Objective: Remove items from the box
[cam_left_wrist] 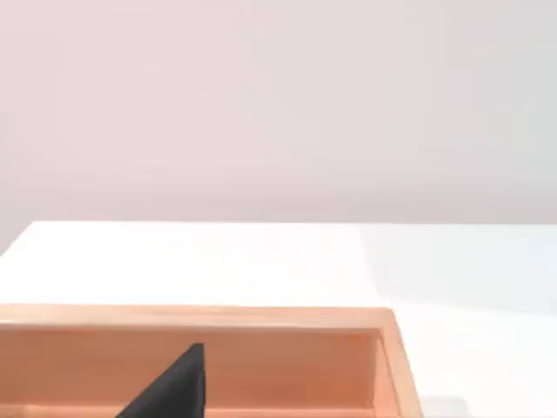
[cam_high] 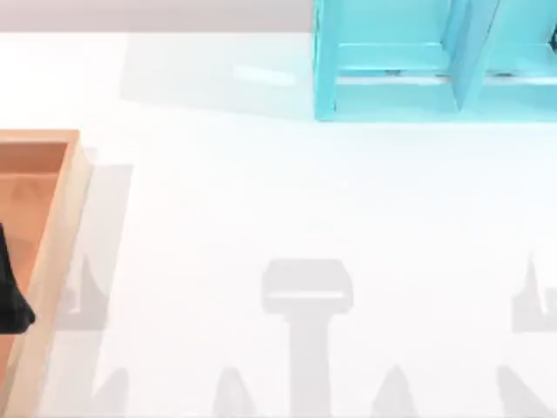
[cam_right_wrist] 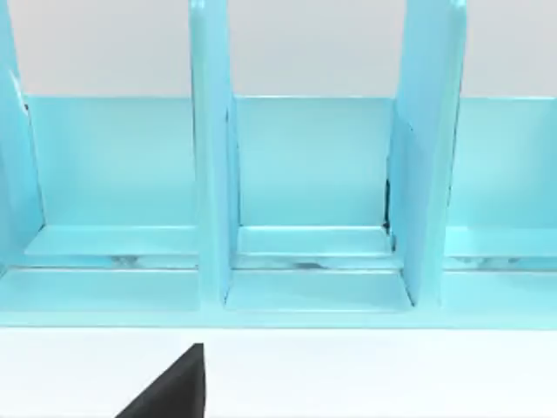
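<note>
At the left edge of the top view sits the box (cam_high: 54, 261), its rim running down the frame's lower left. My left hand (cam_high: 10, 300) shows as a dark shape over the box floor at the far left; I cannot tell how its fingers stand. The white table (cam_high: 287, 200) spreads across the middle. At the upper right stands the blue shelf (cam_high: 435, 61); my right wrist view faces its compartments.

Matt wooden box (cam_high: 54, 228) — glossy turquoise shelf (cam_high: 392, 83)
</note>
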You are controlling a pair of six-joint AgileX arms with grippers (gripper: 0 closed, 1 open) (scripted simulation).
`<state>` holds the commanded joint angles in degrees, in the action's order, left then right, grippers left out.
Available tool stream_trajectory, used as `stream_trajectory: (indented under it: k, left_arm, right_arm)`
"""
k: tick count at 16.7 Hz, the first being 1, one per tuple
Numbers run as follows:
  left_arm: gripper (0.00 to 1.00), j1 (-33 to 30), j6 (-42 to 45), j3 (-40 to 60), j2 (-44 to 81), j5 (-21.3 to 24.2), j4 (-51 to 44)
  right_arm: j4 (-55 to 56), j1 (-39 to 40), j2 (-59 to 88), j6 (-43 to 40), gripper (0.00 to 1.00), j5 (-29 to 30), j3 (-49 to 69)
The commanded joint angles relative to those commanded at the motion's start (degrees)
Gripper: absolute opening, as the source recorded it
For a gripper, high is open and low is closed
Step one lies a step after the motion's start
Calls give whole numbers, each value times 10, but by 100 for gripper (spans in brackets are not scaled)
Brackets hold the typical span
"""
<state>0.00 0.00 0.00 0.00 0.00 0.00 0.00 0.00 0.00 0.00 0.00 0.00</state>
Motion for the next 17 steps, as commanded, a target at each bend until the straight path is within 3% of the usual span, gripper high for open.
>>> stream_trajectory:
  k: [4,7,17]
  left_arm:
    - [100,6,6,18,19,0,-18]
    - [100,26,28,85,92,-1,-84]
    - [100,141,151,459,595,-3,-449]
  right_arm:
    - [0,0,0,0,100,0,0]
    - [0,0,0,0,100,0,0]
    - [0,0,0,0,100,0,0]
